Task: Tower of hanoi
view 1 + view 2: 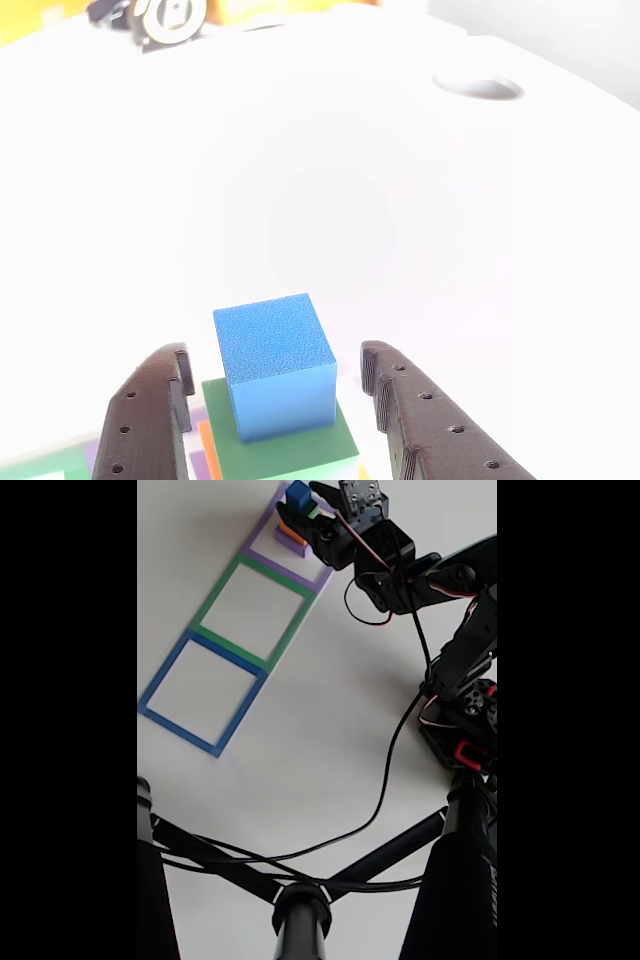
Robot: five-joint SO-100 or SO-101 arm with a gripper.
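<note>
The tower of hanoi stands as one stack: a blue cube (272, 362) sits on a wider green cube (290, 448), with slivers of orange (208, 440) and purple (200, 468) below. My gripper (276, 358) is open, its black fingers (150, 410) flanking the blue cube with a gap on each side. In the fixed view the stack, topped by the blue cube (298, 494), stands inside the purple strip square (315, 580) at the top, and the gripper (308, 508) reaches it from the right.
A green strip square (290, 630) and a blue strip square (165, 670) lie in a row down-left of the purple one. The arm's base (465, 720) and a black cable (385, 780) sit right. Tripod legs (300, 910) cross the bottom.
</note>
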